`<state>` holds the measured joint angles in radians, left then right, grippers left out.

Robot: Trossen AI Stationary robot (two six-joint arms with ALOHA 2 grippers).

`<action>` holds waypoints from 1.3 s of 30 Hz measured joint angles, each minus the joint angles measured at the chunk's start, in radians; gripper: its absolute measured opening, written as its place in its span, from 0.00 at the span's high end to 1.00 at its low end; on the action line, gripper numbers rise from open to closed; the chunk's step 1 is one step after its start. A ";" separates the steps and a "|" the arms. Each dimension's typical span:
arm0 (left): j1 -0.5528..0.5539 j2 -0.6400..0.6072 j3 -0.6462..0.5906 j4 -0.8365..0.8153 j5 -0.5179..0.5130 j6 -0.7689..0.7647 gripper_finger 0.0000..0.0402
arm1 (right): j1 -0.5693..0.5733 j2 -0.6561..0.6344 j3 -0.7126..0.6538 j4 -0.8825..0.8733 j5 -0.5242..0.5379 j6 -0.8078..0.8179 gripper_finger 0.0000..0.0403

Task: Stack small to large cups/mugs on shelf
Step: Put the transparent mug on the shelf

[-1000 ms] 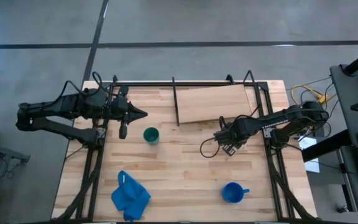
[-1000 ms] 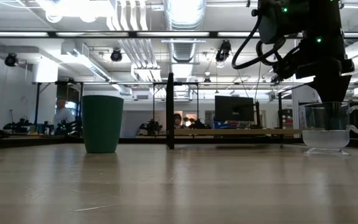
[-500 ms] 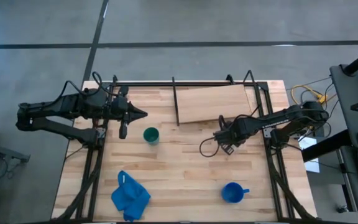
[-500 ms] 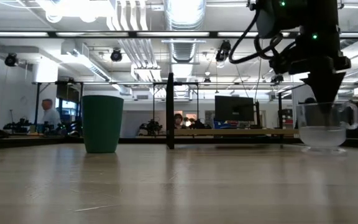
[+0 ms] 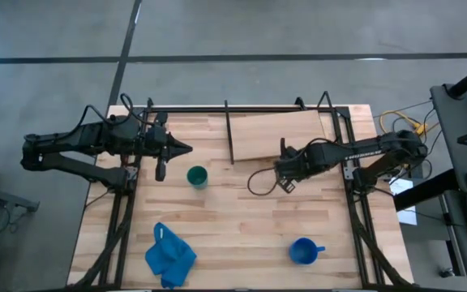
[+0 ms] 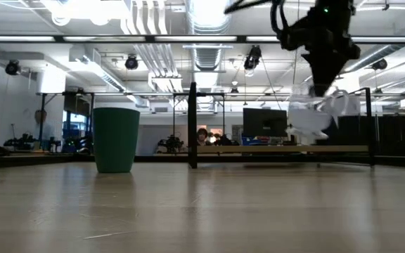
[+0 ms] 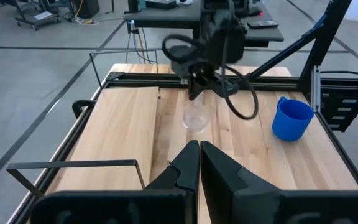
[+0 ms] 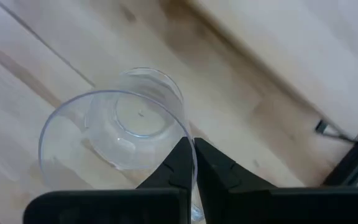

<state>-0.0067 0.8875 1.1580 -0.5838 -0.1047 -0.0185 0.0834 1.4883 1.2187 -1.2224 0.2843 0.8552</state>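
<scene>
Right pincer [image 5: 283, 168] clamped on the glass cup [image 6: 313, 116] rim, cup lifted off the counter [image 5: 242, 219] at frame center-right beside the shelf [image 5: 278, 135], likely to go first as smallest; left pincer [image 5: 186, 148] together, parked upper left.

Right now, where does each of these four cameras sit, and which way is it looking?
High view: above the table, looking straight down; both arms show, right hand by the shelf.
Low view: at tabletop height, looking level into the room; the right arm hangs in from above, lifting the glass cup.
Left wrist view: on the left arm, looking across the table past its shut fingers.
Right wrist view: on the right arm, looking down at the table; its fingers pinch the cup's rim.
All but the high view show that cup.
</scene>
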 joint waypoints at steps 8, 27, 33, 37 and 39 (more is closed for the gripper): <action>0.000 0.000 0.000 0.001 0.000 0.000 1.00 | -0.084 0.000 0.141 0.000 0.064 -0.112 0.98; 0.000 0.000 0.003 0.061 -0.007 0.000 1.00 | -0.337 0.003 0.331 0.127 0.128 -0.419 0.98; 0.000 0.000 0.003 0.069 -0.008 0.000 1.00 | -0.393 0.003 0.349 0.151 0.092 -0.454 0.98; 0.000 0.000 0.005 0.077 -0.008 0.000 1.00 | -0.425 0.003 0.354 0.194 0.048 -0.475 0.98; 0.000 0.000 0.005 0.079 -0.008 0.000 1.00 | -0.440 0.004 0.359 0.210 0.045 -0.489 0.98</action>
<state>-0.0071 0.8875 1.1629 -0.5053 -0.1127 -0.0189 -0.3563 1.4925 1.5780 -1.0126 0.3293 0.3663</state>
